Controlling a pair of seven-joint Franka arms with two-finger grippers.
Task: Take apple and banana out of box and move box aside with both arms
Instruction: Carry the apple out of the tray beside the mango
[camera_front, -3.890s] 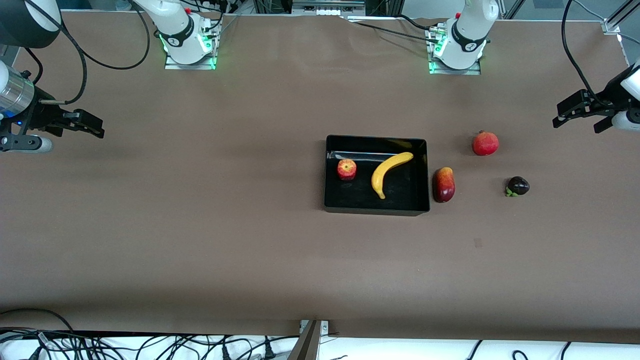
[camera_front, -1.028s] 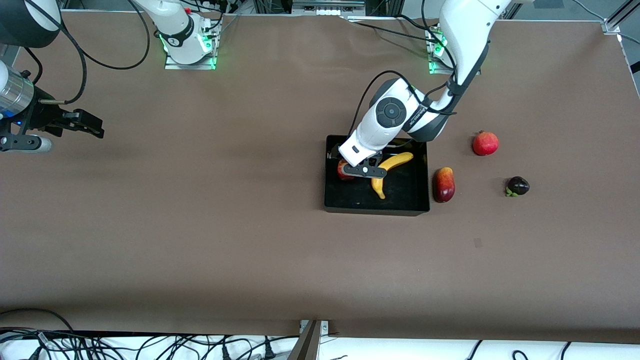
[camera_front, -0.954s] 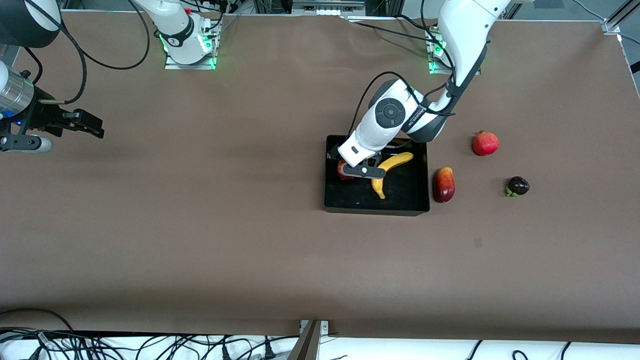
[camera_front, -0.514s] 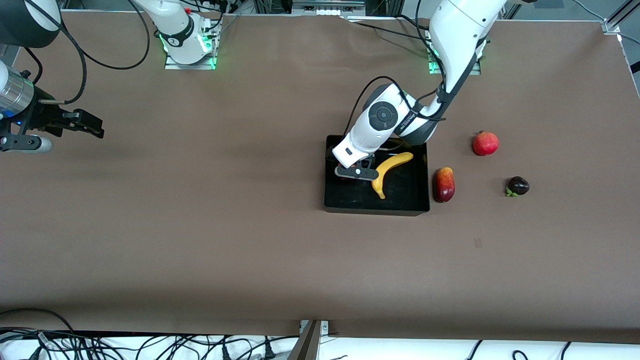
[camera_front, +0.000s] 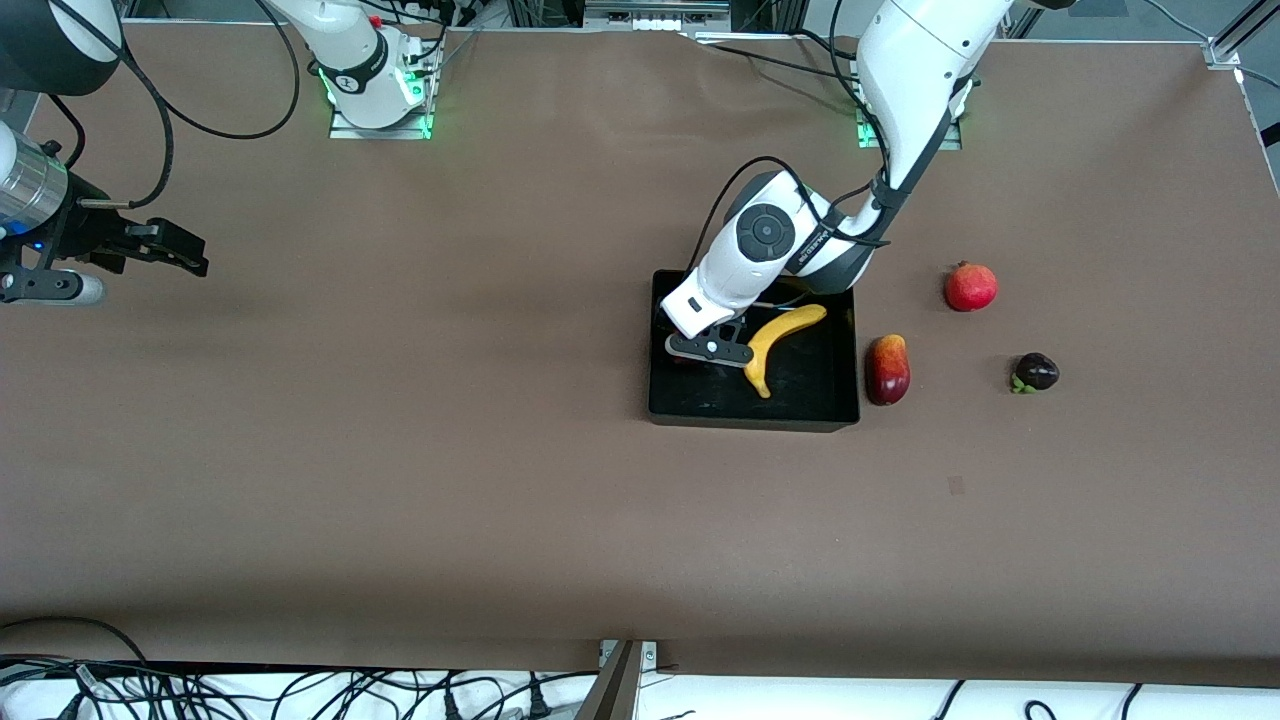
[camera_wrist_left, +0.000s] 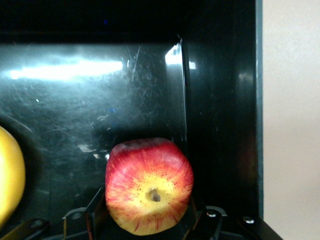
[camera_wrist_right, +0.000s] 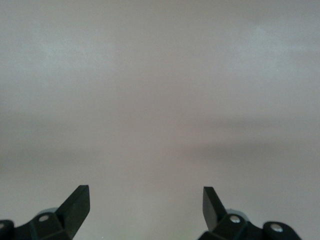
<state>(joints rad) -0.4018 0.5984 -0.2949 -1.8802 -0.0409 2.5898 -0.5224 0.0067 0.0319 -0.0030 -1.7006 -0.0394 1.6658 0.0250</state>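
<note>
Apple (camera_wrist_left: 149, 185) sits inside the tray (camera_front: 750, 415), at the tray's 9 o'clock end and close to that end wall, with its stem dimple turned up toward the left wrist camera. The left end effector (camera_front: 705, 347) is down over it. In the left wrist view its two fingers (camera_wrist_left: 95, 207) press in on either side of the apple at a medium opening, so it looks gripped while still low in the tray.

The banana (camera_front: 778, 340) lies beside the apple in the same tray. Its long axis runs from about 7 o'clock to 2 o'clock, one end points toward the front camera, and its curve bulges toward 10 o'clock. The tray's own long axis runs from 3 to 9 o'clock.

The table (camera_front: 400, 450) has a plain matte brown cover. Green lights glow at both arm bases along 12 o'clock, and black cables trail past the 6 o'clock edge.

There is one apple, one banana and one tray. Three other fruits lie on the brown cover:
- One mango (camera_front: 887, 370) is just beside the tray's 3 o'clock wall, lying 12 to 6.
- One pomegranate (camera_front: 971, 286) is at the mango's 1 o'clock.
- One mangosteen (camera_front: 1036, 372) is at the mango's 3 o'clock.

The right end effector (camera_front: 195, 262) waits over bare table at the right arm's end, with its fingers spread wide and holding nothing.
</note>
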